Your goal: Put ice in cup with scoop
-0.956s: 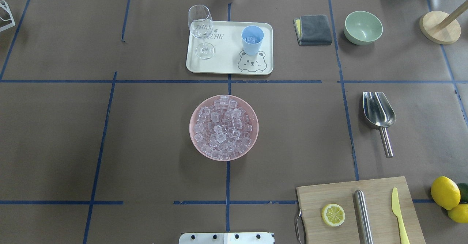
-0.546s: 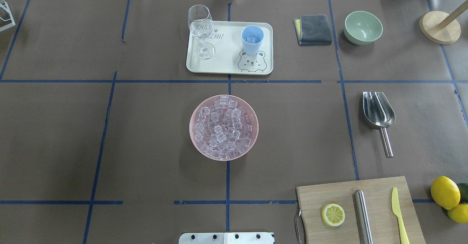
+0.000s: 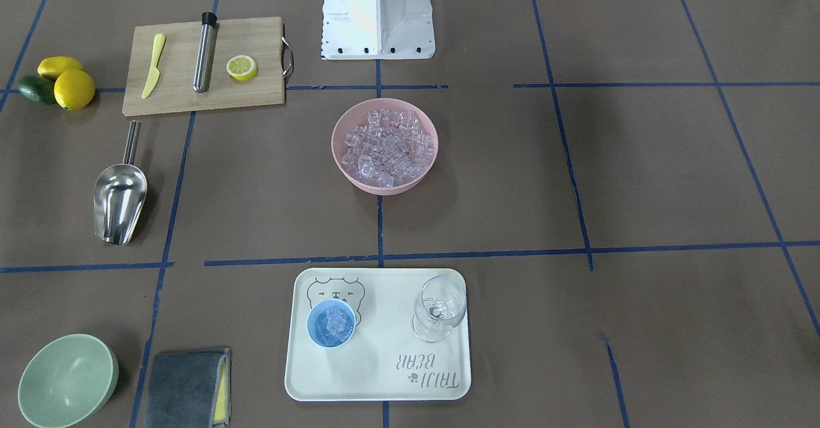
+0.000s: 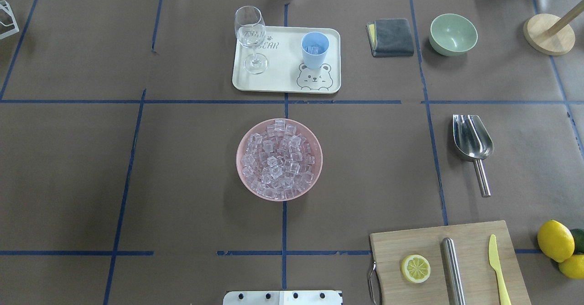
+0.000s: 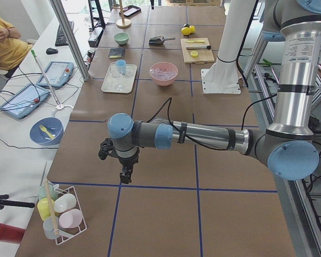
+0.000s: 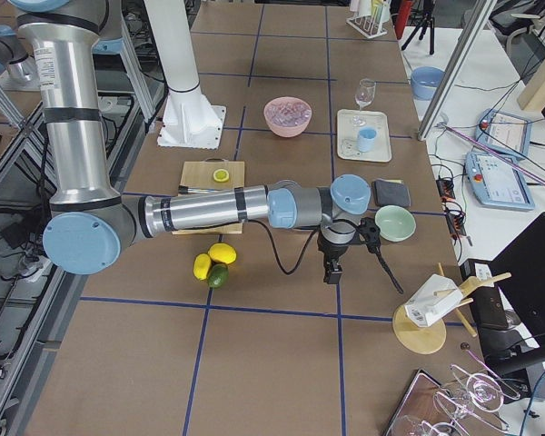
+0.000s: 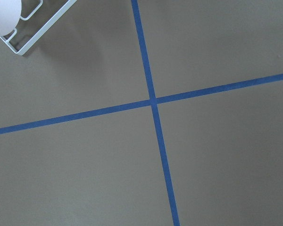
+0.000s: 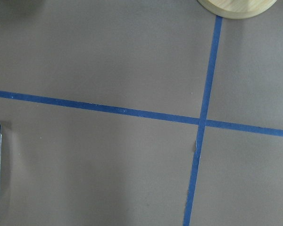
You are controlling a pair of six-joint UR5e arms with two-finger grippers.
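Brown-paper table (image 4: 68, 168), ruled into rectangles by blue tape (image 4: 284, 232). The side views show white benches with tablets and cables along one long edge, where a seated person in yellow (image 5: 2, 37) is cut off by the frame corner. The white robot base (image 3: 378, 11) stands at the other long edge.

Each arm stretches low towards one end of the table. The left gripper (image 5: 126, 174) and right gripper (image 6: 331, 266) point down over bare paper, well apart from the central objects. They show only in the side views, so whether their jaws are parted or closed cannot be told.

The cutting board (image 4: 474, 234) is cropped by the bottom edge of the overhead view. The cream tray (image 4: 283, 79) carries a stemmed glass (image 4: 250, 31) and the cup (image 4: 315, 54), which stands upright beside the printed bear with a few cubes visible inside. The pink bowl (image 4: 239, 159) at table centre is heaped with the ice (image 4: 278, 159). The scoop (image 4: 472, 140) lies flat on the paper between the board and a green bowl (image 4: 453, 34), untouched, its handle towards the robot.

Wrist views show only paper and tape crossings, with a sliver of the scoop, a wooden disc (image 8: 236, 5) and a white wire rack (image 7: 28, 33) cut off at their edges
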